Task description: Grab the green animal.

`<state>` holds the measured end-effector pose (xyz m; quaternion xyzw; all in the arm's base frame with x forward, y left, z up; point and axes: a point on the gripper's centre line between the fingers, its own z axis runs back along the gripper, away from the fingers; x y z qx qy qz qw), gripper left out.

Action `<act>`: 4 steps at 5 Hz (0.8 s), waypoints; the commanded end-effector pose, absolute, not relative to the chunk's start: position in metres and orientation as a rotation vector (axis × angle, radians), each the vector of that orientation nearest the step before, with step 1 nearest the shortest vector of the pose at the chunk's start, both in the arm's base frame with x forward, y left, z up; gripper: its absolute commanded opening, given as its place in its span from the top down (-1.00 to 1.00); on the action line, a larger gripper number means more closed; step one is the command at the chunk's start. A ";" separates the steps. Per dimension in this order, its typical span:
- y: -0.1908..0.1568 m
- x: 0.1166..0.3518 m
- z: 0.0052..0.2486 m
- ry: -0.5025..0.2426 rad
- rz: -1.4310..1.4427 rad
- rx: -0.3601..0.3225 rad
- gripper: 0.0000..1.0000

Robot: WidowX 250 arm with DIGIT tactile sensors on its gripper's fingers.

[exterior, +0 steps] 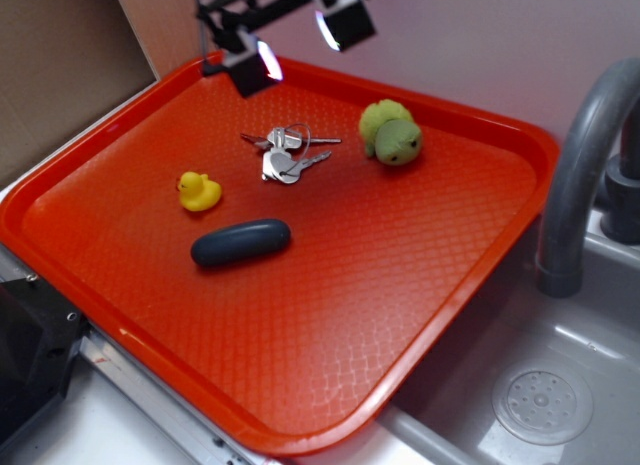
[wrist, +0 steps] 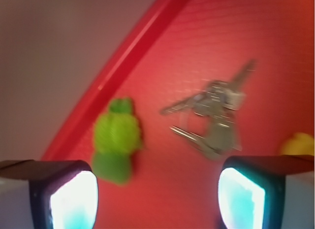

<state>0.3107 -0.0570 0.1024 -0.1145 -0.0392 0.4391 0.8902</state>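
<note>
- One red tray (exterior: 450, 285) carried four kinds of item.
- One green animal (exterior: 391, 132) sat near the tray's far rim, to the right of the keys, touching nothing else.
- One bunch of keys (exterior: 285, 153) lay mid-tray; the number of keys was unclear.
- One yellow duck (exterior: 199, 191) stood just beside one dark oblong case (exterior: 240, 242).
- One gripper (exterior: 298, 42) hung above the far edge, fingers spread wide, holding nothing.
- One grey faucet (exterior: 580, 155) stood beside the tray.
</note>
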 end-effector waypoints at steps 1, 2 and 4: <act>-0.075 0.341 0.074 -0.116 0.861 -0.179 -1.00; -0.087 0.343 0.057 -0.110 0.825 -0.148 -1.00; -0.107 0.353 0.042 -0.084 0.728 -0.154 -1.00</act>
